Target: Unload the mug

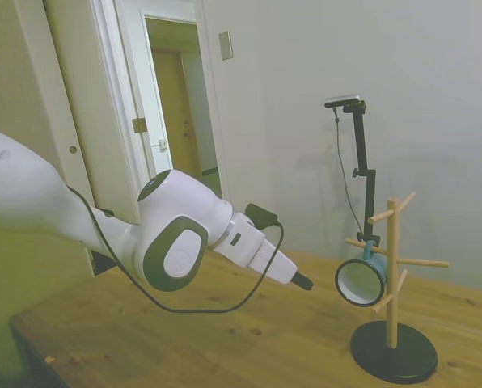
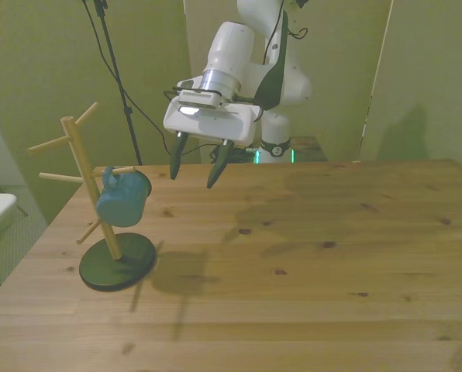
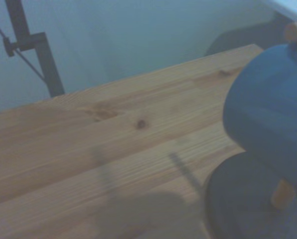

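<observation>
The teal mug (image 2: 124, 198) hangs by its handle from a peg of the wooden mug tree (image 2: 82, 172), its white inside facing the side camera (image 1: 361, 280). The tree stands on a round dark base (image 2: 117, 262) at the front view's left. My gripper (image 2: 195, 168) is open in the air, a short way to the right of the mug in the front view, with nothing between its fingers. In the side view only the dark finger end (image 1: 302, 282) shows, level with the mug and apart from it. The wrist view holds the blurred blue mug (image 3: 268, 114) above the base.
The wooden table (image 2: 308, 256) stretches to the front view's right of the tree. Other bare pegs (image 1: 423, 262) stick out from the tree's post. A cable (image 1: 209, 307) loops under my forearm. A white door and a doorway stand behind the table in the side view.
</observation>
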Available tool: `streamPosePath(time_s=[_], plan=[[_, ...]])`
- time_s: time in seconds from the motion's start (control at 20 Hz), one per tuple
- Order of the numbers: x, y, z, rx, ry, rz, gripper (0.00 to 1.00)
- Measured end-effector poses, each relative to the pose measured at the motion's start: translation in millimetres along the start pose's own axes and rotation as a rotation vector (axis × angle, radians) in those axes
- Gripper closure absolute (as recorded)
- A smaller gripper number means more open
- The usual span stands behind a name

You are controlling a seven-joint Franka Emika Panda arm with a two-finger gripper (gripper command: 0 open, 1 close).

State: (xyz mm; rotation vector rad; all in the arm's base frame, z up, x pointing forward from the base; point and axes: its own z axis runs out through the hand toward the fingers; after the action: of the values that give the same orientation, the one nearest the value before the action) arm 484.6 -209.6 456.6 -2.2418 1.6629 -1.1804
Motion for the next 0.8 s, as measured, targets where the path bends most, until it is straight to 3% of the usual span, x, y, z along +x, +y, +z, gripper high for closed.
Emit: streamPosePath(time_s=[0.4,0.8], plan=[[35.5,-5.4,20.2,0.010,0.085,0.039,0.00],[44.1,-20.5,52.6,0.022,0.101,0.057,0.00]])
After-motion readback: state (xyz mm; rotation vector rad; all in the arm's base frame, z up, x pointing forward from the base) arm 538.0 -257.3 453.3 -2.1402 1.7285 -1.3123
